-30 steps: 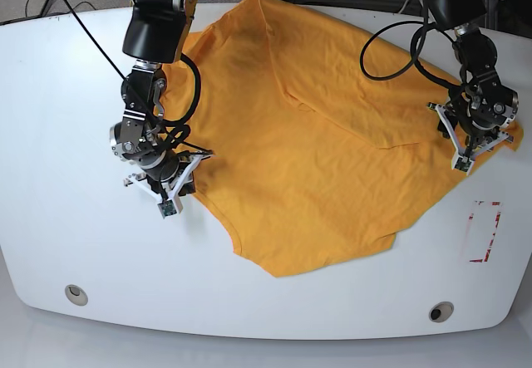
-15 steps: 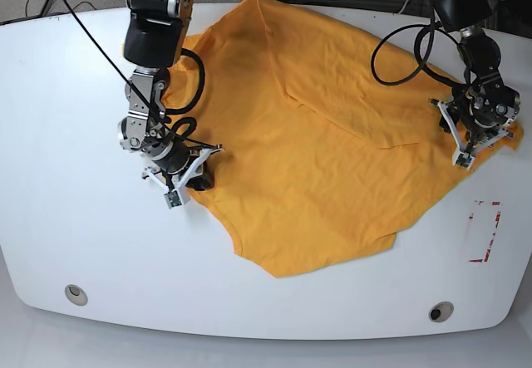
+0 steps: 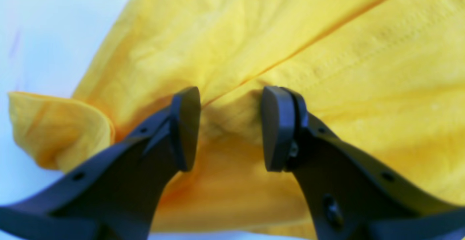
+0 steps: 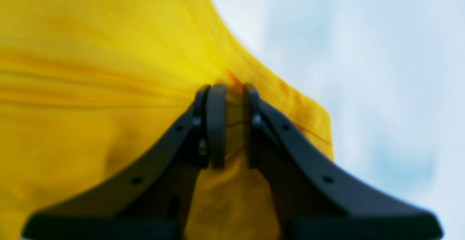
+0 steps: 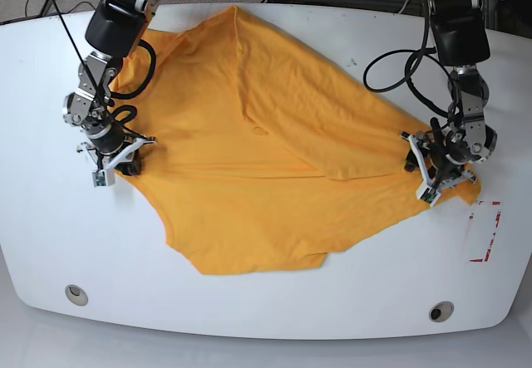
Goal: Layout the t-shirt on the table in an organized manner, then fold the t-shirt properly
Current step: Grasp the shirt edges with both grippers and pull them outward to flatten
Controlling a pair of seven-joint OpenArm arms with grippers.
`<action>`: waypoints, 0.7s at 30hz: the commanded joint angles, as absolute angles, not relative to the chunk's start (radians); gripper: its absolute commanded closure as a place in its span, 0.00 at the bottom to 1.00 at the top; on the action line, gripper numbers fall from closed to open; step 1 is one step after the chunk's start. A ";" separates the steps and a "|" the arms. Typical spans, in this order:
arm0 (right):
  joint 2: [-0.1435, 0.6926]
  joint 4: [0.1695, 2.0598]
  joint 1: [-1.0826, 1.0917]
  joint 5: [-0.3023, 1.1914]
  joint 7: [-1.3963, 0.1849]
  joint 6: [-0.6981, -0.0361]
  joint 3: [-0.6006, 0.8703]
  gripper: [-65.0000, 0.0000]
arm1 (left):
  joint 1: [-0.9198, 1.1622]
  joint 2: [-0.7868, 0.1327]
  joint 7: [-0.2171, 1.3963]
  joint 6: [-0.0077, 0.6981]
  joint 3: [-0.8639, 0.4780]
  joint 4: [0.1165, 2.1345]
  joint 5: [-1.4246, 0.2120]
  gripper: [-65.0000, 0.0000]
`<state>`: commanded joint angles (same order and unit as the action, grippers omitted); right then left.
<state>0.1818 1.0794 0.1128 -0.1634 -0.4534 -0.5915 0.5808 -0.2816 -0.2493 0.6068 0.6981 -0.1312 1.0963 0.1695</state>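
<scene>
The orange-yellow t-shirt [image 5: 249, 160] lies spread over the white table [image 5: 249, 318], with one flap folded across its middle and no lettering showing. At the shirt's left edge in the base view, my right gripper [image 5: 114, 160] is shut on a pinch of fabric; the right wrist view shows its pads [image 4: 216, 123] clamped on the t-shirt [image 4: 91, 69] near a hem. My left gripper [image 5: 434, 177] sits on the shirt's right corner. In the left wrist view its fingers [image 3: 186, 127] are closed on a thick bunch of the t-shirt [image 3: 290, 32].
A red-white tape rectangle [image 5: 485, 232] lies just right of the left gripper. Two metal grommets [image 5: 76, 294] [image 5: 440, 311] sit near the front edge. Black cables [image 5: 399, 61] loop off both arms above the shirt. Bare tabletop [image 3: 43, 32] lies beside the shirt.
The whole shirt has slid toward the left of the base view. My right gripper pulled left and farther back with the fabric. My left gripper moved left and nearer the front edge.
</scene>
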 joint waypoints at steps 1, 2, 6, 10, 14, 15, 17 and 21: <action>0.182 1.079 0.101 -0.163 -0.453 -0.591 0.590 0.88 | -0.298 -0.249 0.598 0.698 -0.117 1.075 0.170 0.61; 0.179 1.081 0.084 -0.163 -0.453 -0.591 0.605 0.88 | -0.325 -0.249 0.584 0.698 -0.094 1.043 0.170 0.61; 0.166 1.124 0.038 -0.163 -0.453 -0.591 0.647 0.88 | -0.383 -0.234 0.539 0.698 -0.044 0.983 0.168 0.61; 0.105 1.248 -0.027 -0.163 -0.455 -0.593 0.661 0.88 | -0.446 -0.225 0.524 0.698 -0.021 0.964 0.166 0.61; 0.067 1.345 -0.053 -0.166 -0.476 -0.593 0.659 0.88 | -0.498 -0.191 0.529 0.698 -0.021 0.966 0.166 0.61; 0.058 1.368 -0.054 -0.168 -0.495 -0.593 0.659 0.88 | -0.513 -0.188 0.530 0.698 -0.021 0.967 0.166 0.61; 0.045 1.402 -0.053 -0.168 -0.519 -0.593 0.659 0.88 | -0.533 -0.189 0.530 0.698 -0.024 0.978 0.166 0.61; 0.024 1.486 -0.051 -0.168 -0.568 -0.627 0.628 0.88 | -0.547 -0.191 0.530 0.698 -0.024 1.027 0.165 0.61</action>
<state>0.0238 1.4860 -0.0514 -0.1680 -0.5685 -0.6268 0.6283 -0.5470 -0.1910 0.5301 0.6981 -0.0238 1.0273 0.1649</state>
